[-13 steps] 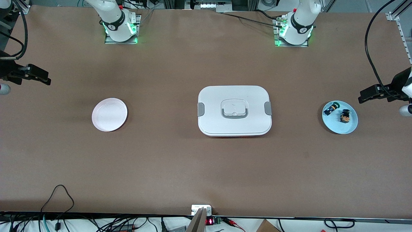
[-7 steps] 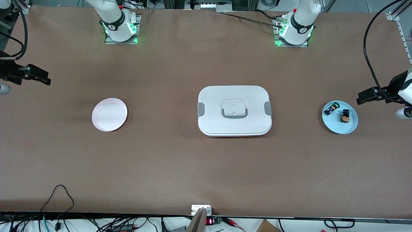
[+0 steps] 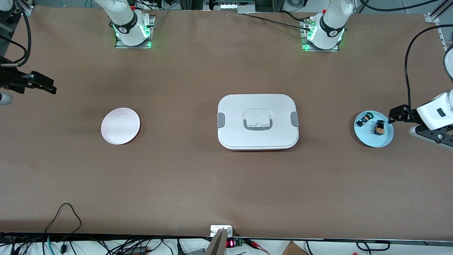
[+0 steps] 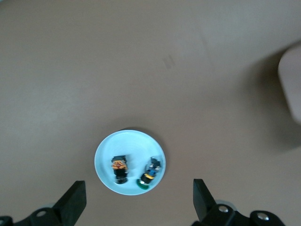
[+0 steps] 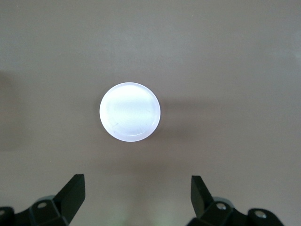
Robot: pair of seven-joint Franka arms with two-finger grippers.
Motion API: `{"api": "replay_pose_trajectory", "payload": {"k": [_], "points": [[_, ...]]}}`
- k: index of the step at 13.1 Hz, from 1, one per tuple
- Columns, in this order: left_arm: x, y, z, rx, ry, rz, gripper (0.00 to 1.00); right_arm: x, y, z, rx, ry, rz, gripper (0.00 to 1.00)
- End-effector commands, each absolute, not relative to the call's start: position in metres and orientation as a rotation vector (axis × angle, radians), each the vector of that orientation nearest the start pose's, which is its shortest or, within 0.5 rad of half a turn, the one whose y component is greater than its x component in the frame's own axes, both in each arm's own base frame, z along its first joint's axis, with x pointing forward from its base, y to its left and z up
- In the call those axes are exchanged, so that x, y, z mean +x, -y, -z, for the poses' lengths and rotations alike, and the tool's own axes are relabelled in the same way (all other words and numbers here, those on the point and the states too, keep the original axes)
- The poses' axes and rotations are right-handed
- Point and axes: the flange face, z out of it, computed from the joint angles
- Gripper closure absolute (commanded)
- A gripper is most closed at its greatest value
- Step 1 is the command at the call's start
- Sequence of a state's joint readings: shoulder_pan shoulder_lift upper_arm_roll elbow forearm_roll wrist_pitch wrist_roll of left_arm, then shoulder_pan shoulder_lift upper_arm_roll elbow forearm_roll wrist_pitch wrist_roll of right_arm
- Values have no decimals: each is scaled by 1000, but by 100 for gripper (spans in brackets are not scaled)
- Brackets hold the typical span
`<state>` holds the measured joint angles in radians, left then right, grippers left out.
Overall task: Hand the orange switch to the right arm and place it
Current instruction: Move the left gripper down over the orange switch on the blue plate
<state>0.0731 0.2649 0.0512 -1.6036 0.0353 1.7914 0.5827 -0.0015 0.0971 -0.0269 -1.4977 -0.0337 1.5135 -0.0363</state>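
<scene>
Front view shows a brown table [image 3: 198, 177] with a closed white lunch box [image 3: 257, 121] at its centre. Toward the left arm's end sits a pale blue plate [image 3: 384, 141] carrying two tiny parts. One is the orange switch [image 3: 379, 127], a black push-button with an orange-tan body, lying on its side. Beside it, a little farther from the front camera, is a blue and green switch [image 3: 364, 118]. Toward the right arm's end lies an empty pink plate [image 3: 120, 125].

The left gripper [image 3: 396, 115] hangs in the air at the blue plate's outer edge, fingers spread wide and holding nothing. Left wrist view confirms this — both black fingers [image 4: 70, 203] frame the plate [image 4: 106, 153] from above, with the orange switch [image 4: 120, 168] between them but well below. The right gripper [image 3: 44, 84] waits at its own end of the table, its fingers [image 5: 70, 195] also parted and empty, looking down on the pink plate [image 5: 130, 111].

The switch looks light, rigid and hard plastic, likely smooth enough to slip or roll. A grasp across its orange-tan middle, fingers closing on the flatter sides, seems safest — leaving an end free for the right gripper to take at the handover. The neighbouring part is close, so a careless descent could knock it.
</scene>
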Motion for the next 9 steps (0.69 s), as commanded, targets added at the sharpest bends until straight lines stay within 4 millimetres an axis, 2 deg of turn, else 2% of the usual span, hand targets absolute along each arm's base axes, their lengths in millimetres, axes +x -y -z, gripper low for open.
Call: {"api": "replay_pose_trajectory", "payload": {"k": [1,4,9], "points": [[623,-96,-418,-2965,-1036,-178,0,575,18,-601,-3165,26,-130,0],[621,-118,-375,-2897,-1249,-186,0,576,18,-601,-3165,38,-126,0],[621,-139,-327,-2740,-1609,-190,0,579,15,-595,-3162,43,-130,0]]}}
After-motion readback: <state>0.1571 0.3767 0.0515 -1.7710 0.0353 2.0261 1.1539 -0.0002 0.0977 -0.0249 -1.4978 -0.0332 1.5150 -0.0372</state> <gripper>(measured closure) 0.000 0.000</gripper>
